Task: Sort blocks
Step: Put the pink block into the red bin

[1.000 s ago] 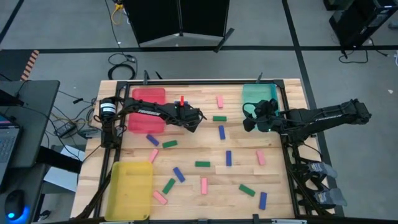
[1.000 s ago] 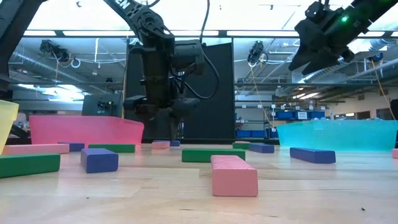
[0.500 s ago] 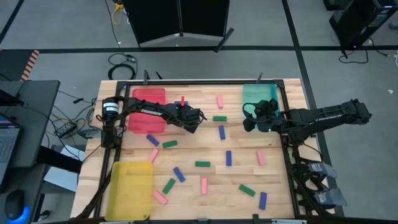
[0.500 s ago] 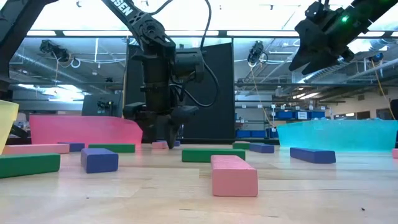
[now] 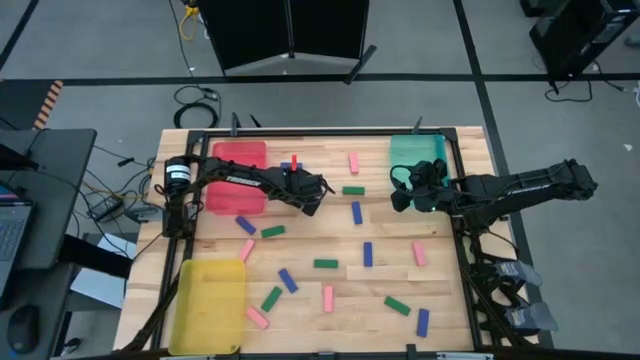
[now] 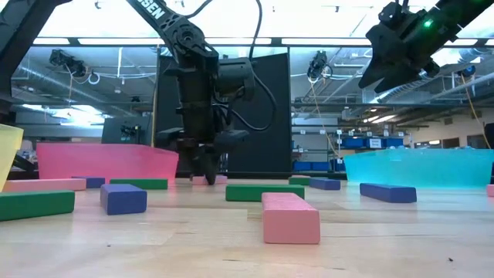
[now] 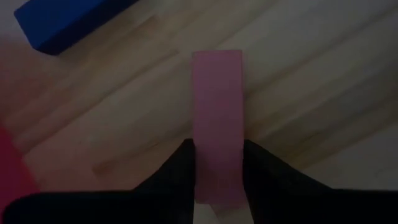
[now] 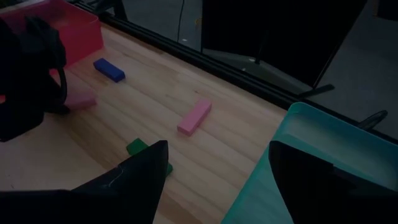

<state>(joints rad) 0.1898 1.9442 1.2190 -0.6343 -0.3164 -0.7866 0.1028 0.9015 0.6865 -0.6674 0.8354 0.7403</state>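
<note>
Left gripper [image 7: 217, 180]: jaws clenched on pink block [image 7: 217, 118], upper centre-left of frame, beside red tray [image 5: 237, 176]. Right gripper [image 8: 214, 180]: jaws released, above teal tray [image 5: 417, 152], upper right.

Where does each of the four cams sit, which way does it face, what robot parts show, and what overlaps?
High: overhead, straight down; both arms, left gripper, right gripper.
Low: table height, looking level across; both arms drop in.
Left wrist: down on pink block between its fingers.
Right wrist: toward teal tray; own fingers, left arm.
Shared: red tray, high and low views.
</note>
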